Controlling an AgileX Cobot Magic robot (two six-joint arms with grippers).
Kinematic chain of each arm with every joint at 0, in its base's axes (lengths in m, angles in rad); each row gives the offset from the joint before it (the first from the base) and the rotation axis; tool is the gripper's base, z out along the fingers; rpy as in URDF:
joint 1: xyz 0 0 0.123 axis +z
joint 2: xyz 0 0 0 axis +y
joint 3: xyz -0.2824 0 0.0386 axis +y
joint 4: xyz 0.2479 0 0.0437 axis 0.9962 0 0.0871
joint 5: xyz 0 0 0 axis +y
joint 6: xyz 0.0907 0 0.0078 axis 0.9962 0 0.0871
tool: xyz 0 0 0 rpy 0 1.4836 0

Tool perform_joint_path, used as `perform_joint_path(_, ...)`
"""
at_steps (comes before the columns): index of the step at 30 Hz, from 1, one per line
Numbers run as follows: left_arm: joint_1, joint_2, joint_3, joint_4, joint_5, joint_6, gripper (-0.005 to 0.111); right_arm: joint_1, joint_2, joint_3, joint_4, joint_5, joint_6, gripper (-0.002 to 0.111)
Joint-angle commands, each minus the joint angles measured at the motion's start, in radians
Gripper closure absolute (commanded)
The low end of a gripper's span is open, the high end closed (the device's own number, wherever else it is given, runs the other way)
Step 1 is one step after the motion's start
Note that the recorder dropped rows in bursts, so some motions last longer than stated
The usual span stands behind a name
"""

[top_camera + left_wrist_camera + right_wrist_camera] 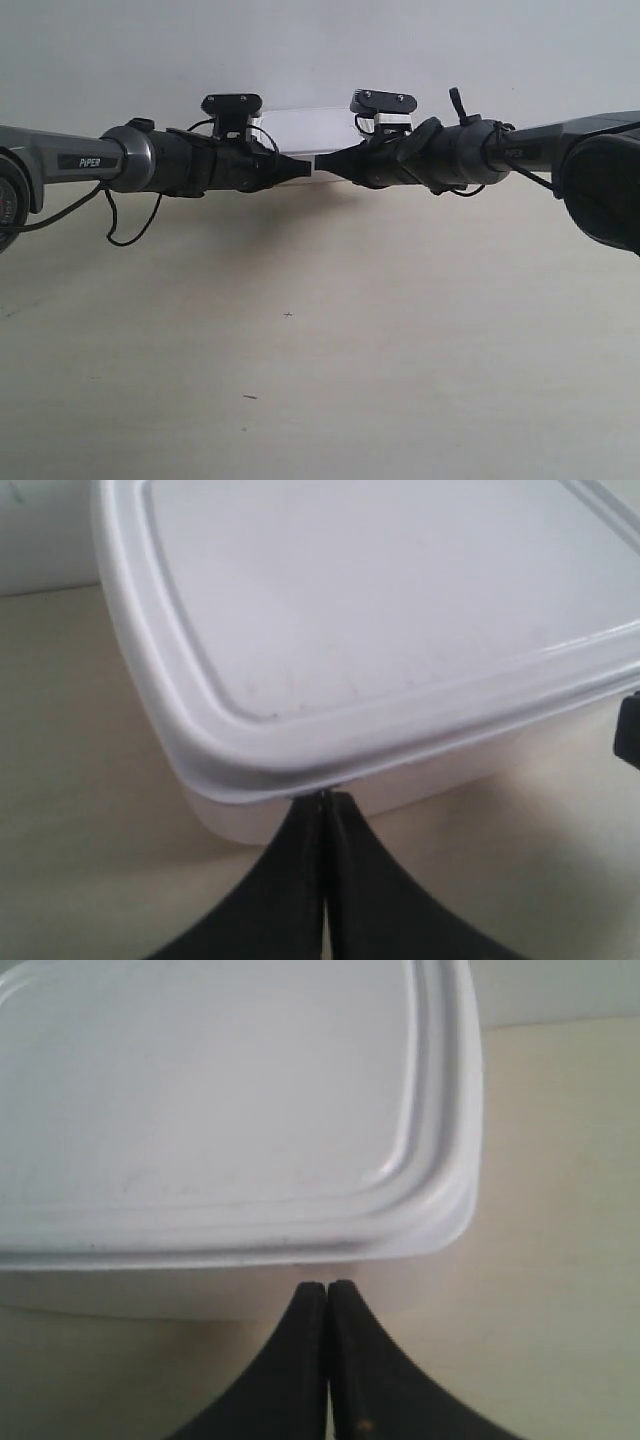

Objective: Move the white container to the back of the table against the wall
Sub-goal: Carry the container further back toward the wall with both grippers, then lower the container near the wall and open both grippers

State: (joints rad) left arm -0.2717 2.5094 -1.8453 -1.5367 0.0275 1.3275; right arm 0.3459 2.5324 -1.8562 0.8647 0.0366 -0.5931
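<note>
The white container [310,125] stands at the back of the table [320,380], just in front of the wall [300,40]; the two arms partly hide it. Whether it touches the wall I cannot tell. In front of it, the gripper [305,168] of the arm at the exterior view's left and the gripper [322,162] of the arm at the exterior view's right meet tip to tip. My left gripper [327,798] is shut, tips under the lid rim of the container [380,610]. My right gripper [327,1285] is shut, tips against the side of the container [200,1090].
Pale tabletop [300,420] with a few tiny dark specks [288,315] stretches toward the front. A dark part [630,730] shows at the edge of the left wrist view beside the container. The wall [560,990] rises right behind the box.
</note>
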Motion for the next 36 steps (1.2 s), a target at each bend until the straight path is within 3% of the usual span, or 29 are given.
perform_joint_path(1,0.018,-0.004,-0.007,-0.008,0.000,-0.001,0.107,-0.004,-0.004,-0.018,-0.011,-0.029,-0.009,0.108)
perform_joint_path(8,0.024,-0.009,-0.004,0.013,0.041,0.001,0.107,-0.004,-0.026,-0.018,-0.051,0.030,-0.009,0.108)
perform_joint_path(18,0.032,-0.113,0.171,0.018,0.048,0.003,0.107,-0.004,-0.079,0.005,-0.208,0.209,0.022,0.108)
perform_joint_path(24,0.032,-0.200,0.293,0.018,0.048,0.005,0.107,-0.016,-0.183,0.124,-0.422,0.207,0.185,0.108)
perform_joint_path(36,0.032,-0.404,0.538,0.002,0.050,0.048,0.107,-0.023,-0.438,0.529,-0.431,0.092,0.168,0.108)
